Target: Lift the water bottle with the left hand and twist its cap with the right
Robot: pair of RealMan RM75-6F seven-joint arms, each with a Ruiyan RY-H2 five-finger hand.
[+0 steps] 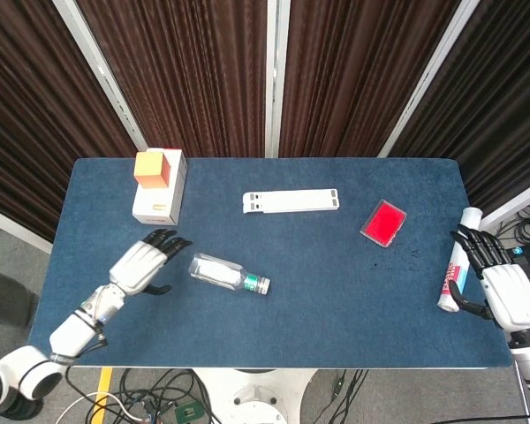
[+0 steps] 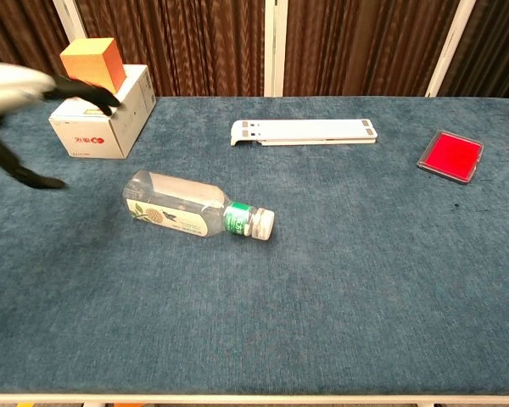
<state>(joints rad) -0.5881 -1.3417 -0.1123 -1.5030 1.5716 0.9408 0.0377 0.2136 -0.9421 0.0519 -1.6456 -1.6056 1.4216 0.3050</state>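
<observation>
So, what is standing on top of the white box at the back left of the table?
An orange cube stands on the white box, toward its far end. The part of the box top under the cube is covered, so nothing can be told there.

In the chest view the left hand [image 2: 17, 93] is motion-blurred and cut off by the left edge, so only its pale back and a few dark fingers show, and it covers part of the white box [image 2: 110, 114]. That view does not show the right hand at all. In the head view the right hand [image 1: 503, 291] sits at the right edge with its arm cut off, and it hides part of the middle of the white tube [image 1: 455, 265]. The print on the bottle label [image 2: 165, 216] is too small to read.
</observation>
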